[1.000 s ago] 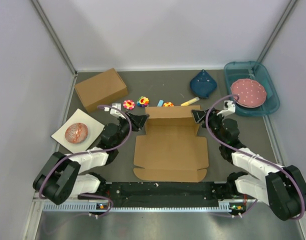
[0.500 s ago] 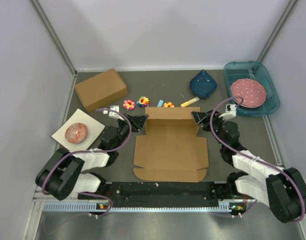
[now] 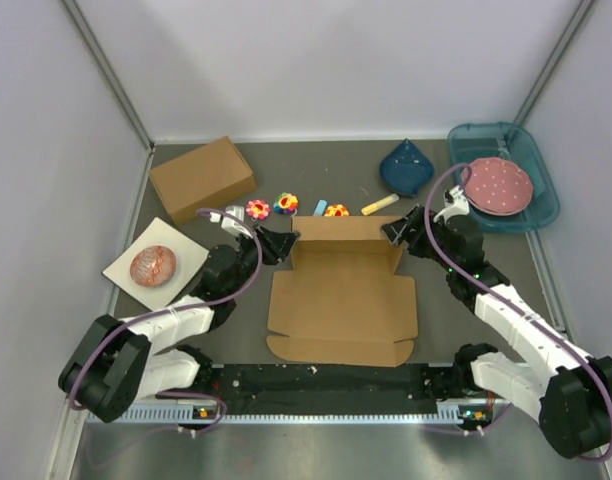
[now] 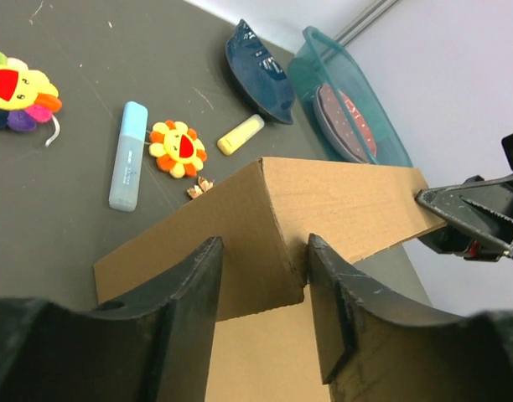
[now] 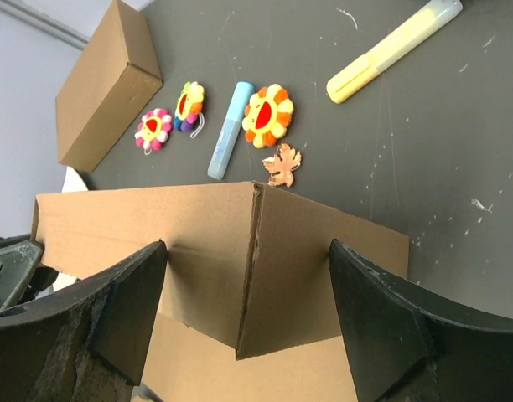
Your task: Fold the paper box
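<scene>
The paper box (image 3: 341,295) is a brown die-cut sheet lying flat mid-table, with its far wall (image 3: 344,230) standing upright. My left gripper (image 3: 283,243) is at the wall's left corner and my right gripper (image 3: 394,232) at its right corner. In the left wrist view the folded corner of the paper box (image 4: 340,209) sits between the parted jaws of the left gripper (image 4: 265,240), and one finger (image 4: 340,301) touches the fold edge. In the right wrist view the right gripper (image 5: 246,244) stands wide open astride the other corner of the paper box (image 5: 198,243).
A ready-made cardboard box (image 3: 203,178) stands at the back left. Flower toys (image 3: 258,209), a blue highlighter (image 3: 320,206) and a yellow highlighter (image 3: 379,204) lie just behind the wall. Also here are a dark blue bowl (image 3: 407,168), a teal tray (image 3: 546,190) with a pink plate (image 3: 497,185), and a white card (image 3: 154,262).
The right jaws have spread much wider and the right arm has stretched out and shifted slightly back. The left jaws have parted a little. The wall stays upright.
</scene>
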Controlling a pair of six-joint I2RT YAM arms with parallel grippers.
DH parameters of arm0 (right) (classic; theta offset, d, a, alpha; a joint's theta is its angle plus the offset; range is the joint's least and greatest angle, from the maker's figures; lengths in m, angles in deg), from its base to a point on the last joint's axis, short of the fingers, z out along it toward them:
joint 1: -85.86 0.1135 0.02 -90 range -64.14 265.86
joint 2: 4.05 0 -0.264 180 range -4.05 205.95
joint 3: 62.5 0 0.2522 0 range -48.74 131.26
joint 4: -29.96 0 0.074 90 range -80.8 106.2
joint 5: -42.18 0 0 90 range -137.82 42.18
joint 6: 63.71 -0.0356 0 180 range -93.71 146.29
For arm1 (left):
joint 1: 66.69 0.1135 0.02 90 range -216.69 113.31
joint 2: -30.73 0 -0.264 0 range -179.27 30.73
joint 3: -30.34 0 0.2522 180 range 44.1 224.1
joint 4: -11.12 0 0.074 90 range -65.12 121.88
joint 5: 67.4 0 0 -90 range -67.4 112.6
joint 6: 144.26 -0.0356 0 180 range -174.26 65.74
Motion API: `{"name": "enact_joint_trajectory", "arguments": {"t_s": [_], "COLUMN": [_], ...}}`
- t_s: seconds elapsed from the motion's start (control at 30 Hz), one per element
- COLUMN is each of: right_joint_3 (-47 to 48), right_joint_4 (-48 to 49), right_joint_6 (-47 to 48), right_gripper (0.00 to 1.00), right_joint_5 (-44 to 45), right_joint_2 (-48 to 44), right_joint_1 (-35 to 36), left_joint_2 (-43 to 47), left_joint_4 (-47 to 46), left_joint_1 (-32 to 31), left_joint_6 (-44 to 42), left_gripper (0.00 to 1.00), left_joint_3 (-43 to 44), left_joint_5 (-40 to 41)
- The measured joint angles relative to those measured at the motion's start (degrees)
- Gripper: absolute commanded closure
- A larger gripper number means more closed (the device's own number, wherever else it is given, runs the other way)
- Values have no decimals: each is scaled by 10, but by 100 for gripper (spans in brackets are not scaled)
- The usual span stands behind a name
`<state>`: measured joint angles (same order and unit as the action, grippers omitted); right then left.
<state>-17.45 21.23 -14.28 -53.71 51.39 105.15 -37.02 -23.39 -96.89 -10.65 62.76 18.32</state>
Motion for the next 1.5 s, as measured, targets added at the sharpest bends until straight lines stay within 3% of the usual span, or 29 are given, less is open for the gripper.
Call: {"name": "enact_joint_trajectory", "arguments": {"t_s": [0.23, 0.37, 0.8, 1.17, 1.5], "right_joint_3": [-2, -5, -17, -44, -55], "right_joint_4": [23, 51, 81, 128, 160], "right_joint_6": [3, 0, 4, 1, -14], "right_gripper": [26, 27, 29, 30, 25], "right_joint_5": [-106, -148, -189, -212, -203], "right_joint_2": [19, 34, 45, 42, 50], "right_joint_1": [-83, -109, -116, -115, -65], "left_joint_2": [21, 26, -46, -46, -46], "left_joint_4": [75, 112, 115, 125, 133], "left_joint_1": [-6, -4, 38, 64, 71], "left_joint_6": [-5, -6, 14, 32, 29], "left_gripper": [30, 28, 26, 24, 29], "left_joint_3": [18, 34, 95, 97, 105], "left_joint_5": [3, 9, -55, -113, -132]}}
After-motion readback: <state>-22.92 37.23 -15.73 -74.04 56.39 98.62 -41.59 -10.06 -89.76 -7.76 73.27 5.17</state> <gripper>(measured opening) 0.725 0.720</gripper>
